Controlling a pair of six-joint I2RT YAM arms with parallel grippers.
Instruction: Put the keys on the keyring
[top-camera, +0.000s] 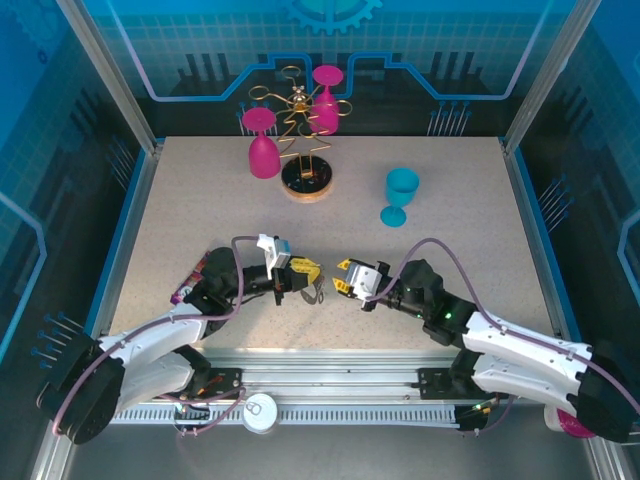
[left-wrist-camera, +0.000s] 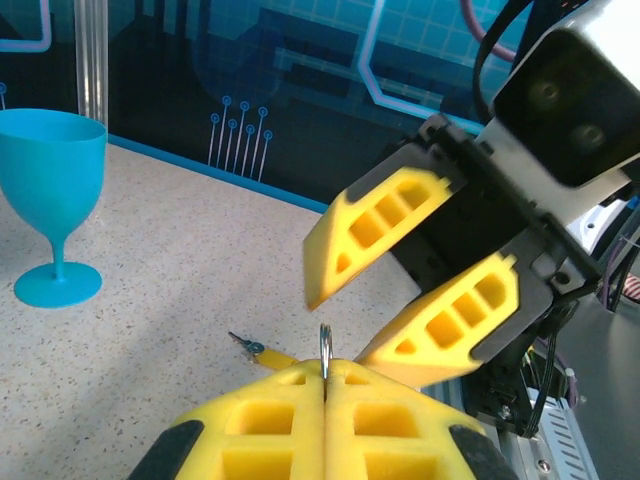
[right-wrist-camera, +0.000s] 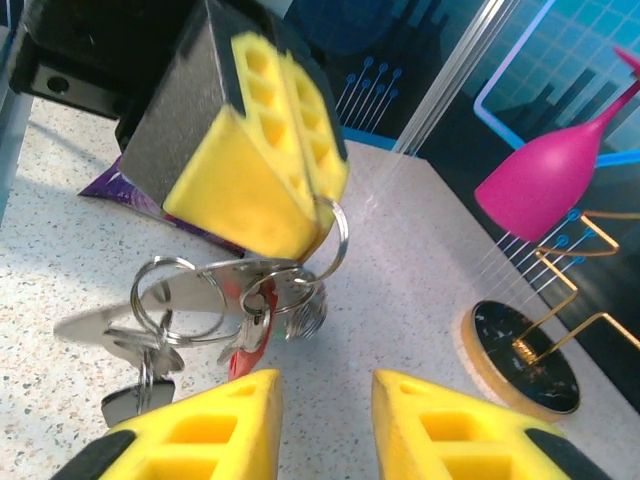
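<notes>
Right wrist view: the keyring (right-wrist-camera: 225, 290) hangs with its small rings and a red key (right-wrist-camera: 240, 350) over the table (right-wrist-camera: 400, 260), near the middle of its near edge. One ring is pinched in the tightly closed left gripper (right-wrist-camera: 305, 215). Facing it, the right gripper (right-wrist-camera: 325, 390) stands part-spread and empty. A purple packet (right-wrist-camera: 120, 185) lies behind.

We had a speckled beige table (top-camera: 200, 220) with a few extras on it. Toward the back stood a gold wire rack (top-camera: 300, 135) on a round wooden base (top-camera: 307, 182). Two pink goblets were stem-up by it: one pink goblet (top-camera: 263, 150) just left of the base, the other pink goblet (top-camera: 326, 100) higher up behind. They hung from the rack. A blue goblet (top-camera: 400, 195) stood upright off to the right, well apart. A purple packet (right-wrist-camera: 110, 188) lay flat near the front left.
</notes>
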